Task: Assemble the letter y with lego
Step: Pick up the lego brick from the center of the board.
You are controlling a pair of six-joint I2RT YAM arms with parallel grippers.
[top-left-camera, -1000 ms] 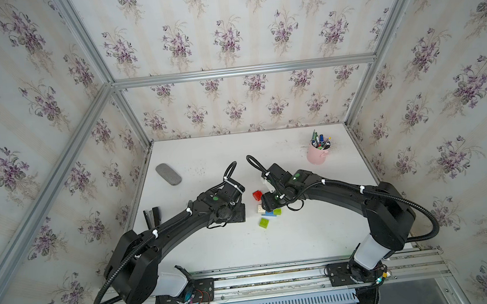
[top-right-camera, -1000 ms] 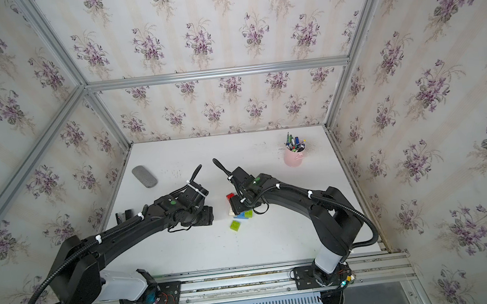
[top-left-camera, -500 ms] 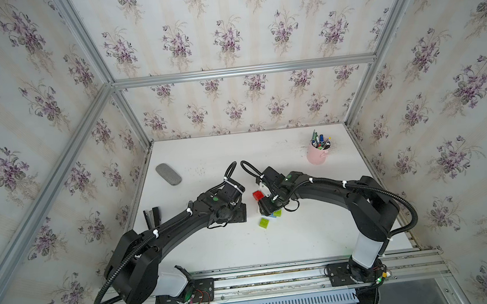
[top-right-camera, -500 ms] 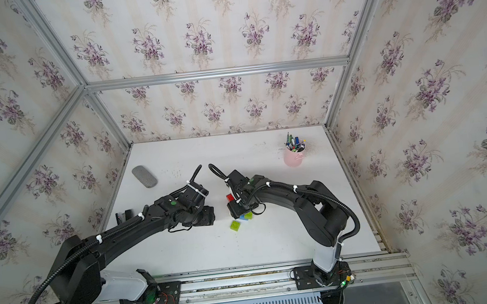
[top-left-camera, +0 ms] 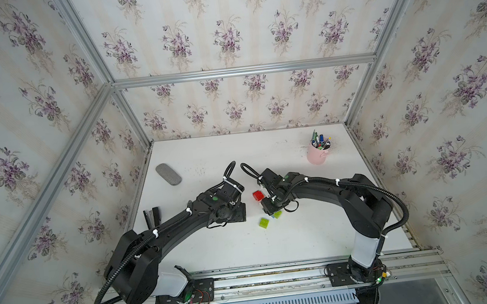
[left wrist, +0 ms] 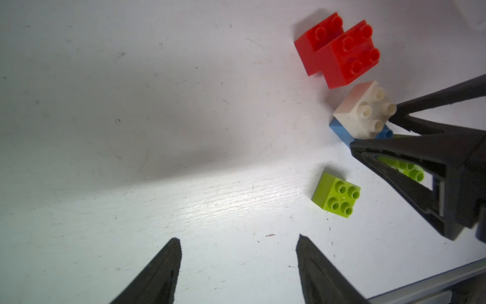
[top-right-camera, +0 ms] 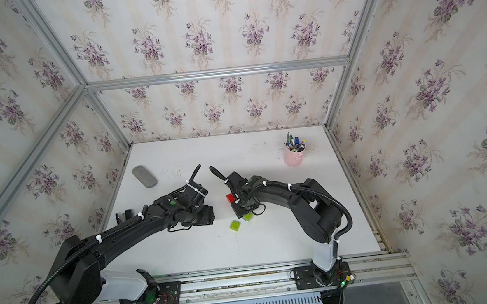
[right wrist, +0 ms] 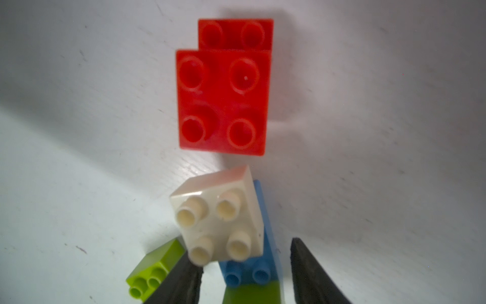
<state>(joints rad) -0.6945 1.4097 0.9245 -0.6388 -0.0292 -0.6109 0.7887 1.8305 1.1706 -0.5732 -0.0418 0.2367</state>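
On the white table (top-left-camera: 305,238), about mid-table and between the two arm ends: all six bricks in one close cluster.

Farthest in the cluster: red bricks (top-left-camera: 257,196), two squares joined one on the other with a half-brick offset, studs up.

Just near of them, touching or not impossible to tell: blue brick (right wrist: 247,273), long and flat on the table.
- Carries the cream-white brick (right wrist: 221,215) at its far end and a green brick (right wrist: 252,293) at its near end.
- Shows two bare blue studs between them.
- Cream-white brick turned askew, not square to the blue one beneath.

Near and left of that stack, apart from it: loose green brick (top-left-camera: 264,222), studs up, alone on the table.

Right gripper (right wrist: 242,252):
- Hangs low over the stack, jaws apart and astride the blue brick.
- One finger against a corner of the cream-white brick.
- Other finger just beside the blue brick, a thin strip of table showing between.
- No clamp on anything to be seen.

Left gripper (left wrist: 238,237):
- Hovers with jaws wide apart, only bare table between the fingers.
- Left of the cluster, near the loose green brick but apart from every brick.

Far right: pink cup (top-left-camera: 317,156) full of pens. Far left: grey oblong object (top-left-camera: 168,174), lying flat.
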